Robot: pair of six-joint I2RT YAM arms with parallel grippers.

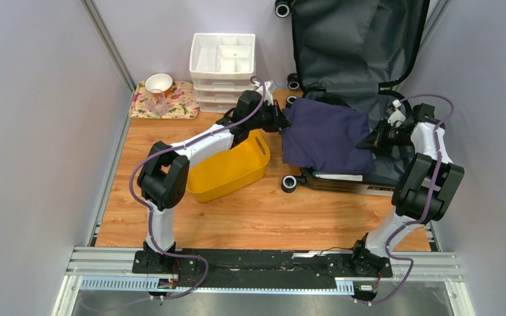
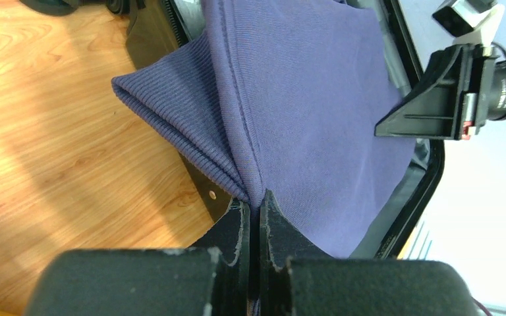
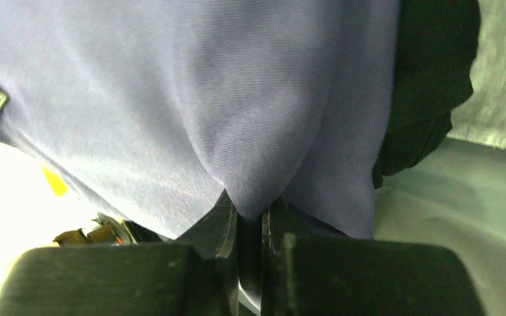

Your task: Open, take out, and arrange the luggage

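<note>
The luggage [image 1: 356, 39] lies open at the back right, its dark grey lined lid leaning on the wall, black wheels showing. A folded navy garment [image 1: 326, 135] is held over the lower shell. My left gripper [image 1: 282, 120] is shut on the garment's left edge; in the left wrist view [image 2: 258, 197] its ribbed hem [image 2: 178, 118] runs into the jaws. My right gripper [image 1: 373, 139] is shut on the garment's right edge, and the right wrist view shows cloth [image 3: 237, 99] pinched between the jaws [image 3: 250, 210]. A black item [image 3: 428, 79] lies in the grey lining.
A yellow plastic bin [image 1: 230, 168] stands on the wooden table just left of the suitcase, under my left forearm. A white drawer organizer [image 1: 223, 66] stands at the back. A floral mat [image 1: 181, 100] with a white bowl [image 1: 159, 82] lies back left.
</note>
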